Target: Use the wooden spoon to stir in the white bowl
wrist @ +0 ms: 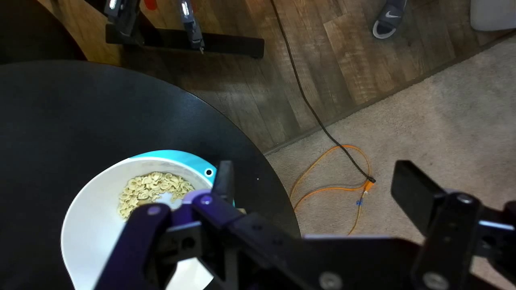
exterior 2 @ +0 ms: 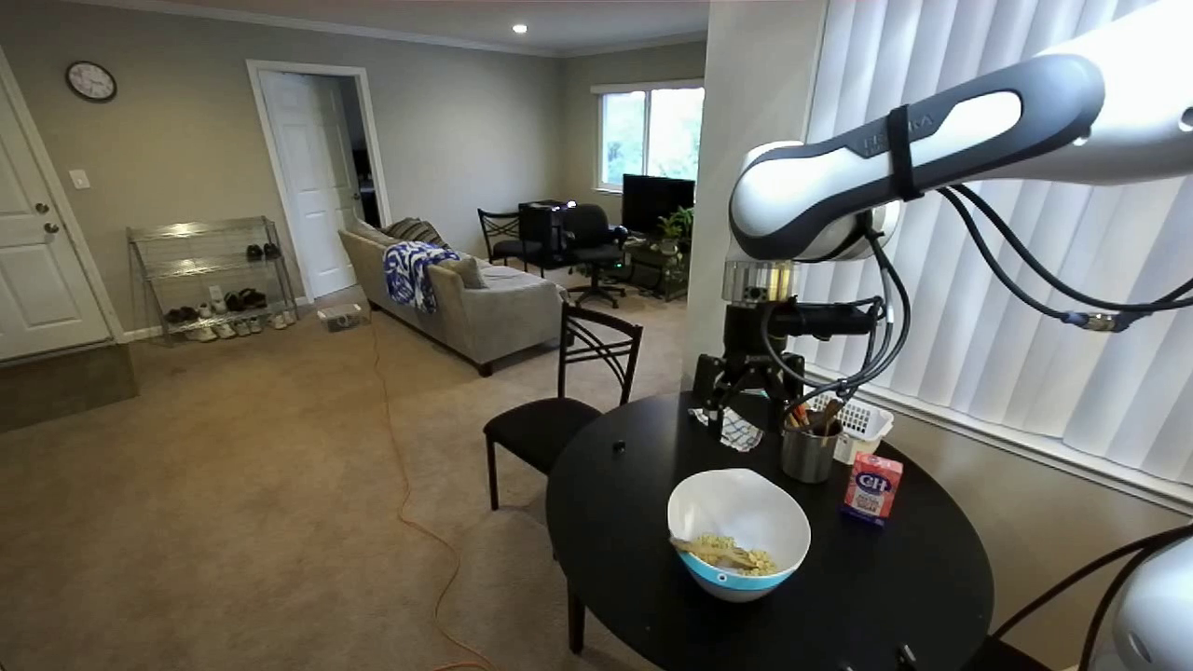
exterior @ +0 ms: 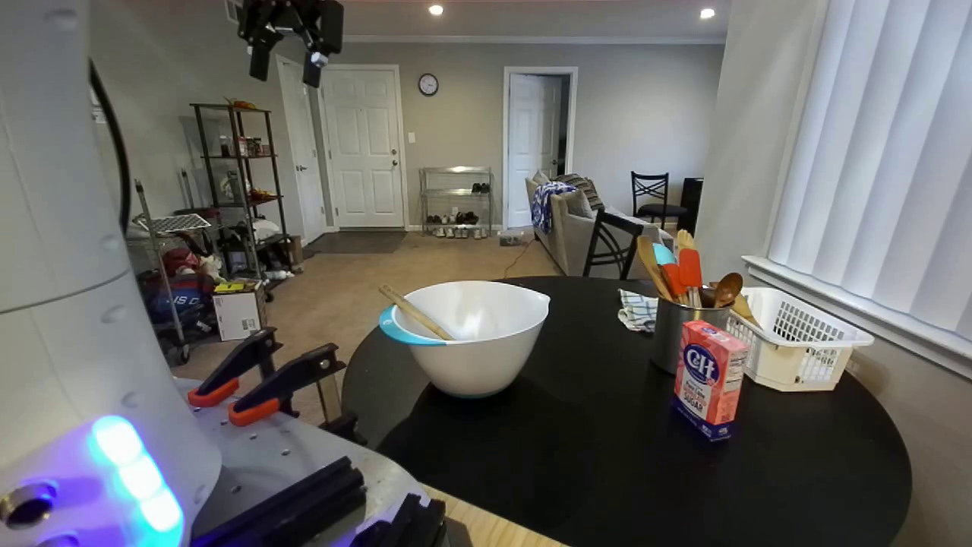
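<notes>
Wooden spoon (exterior: 418,313) leans inside the white bowl (exterior: 478,353), its handle propped across the blue part of the rim with the end jutting outside; that should leave something to grasp without dipping into the food. The bowl stands upright near the edge of the black table (exterior: 607,456), presumably so the arm can come down over it. The gripper (wrist: 318,186) hangs well above the tabletop with its fingers spread wide and nothing between them, so taking hold of the spoon looks like the step to come. Beyond the bowl, the sugar box (exterior: 706,380) and the metal canister (exterior: 668,342) of utensils (exterior: 689,267) stand beside the white basket (exterior: 805,365), probably set aside so they do not crowd the work.

Pale flakes (wrist: 151,185), oats perhaps, show in the wrist view and, around the spoon's lower end, in an exterior view; in an exterior view the bowl (exterior: 493,372) hides them behind its near wall. The wrist view loses most of the spoon behind the gripper. Farthest off, a television (exterior 2: 643,205) and a tall shelf unit (exterior: 237,157) each appear in an exterior view only.
</notes>
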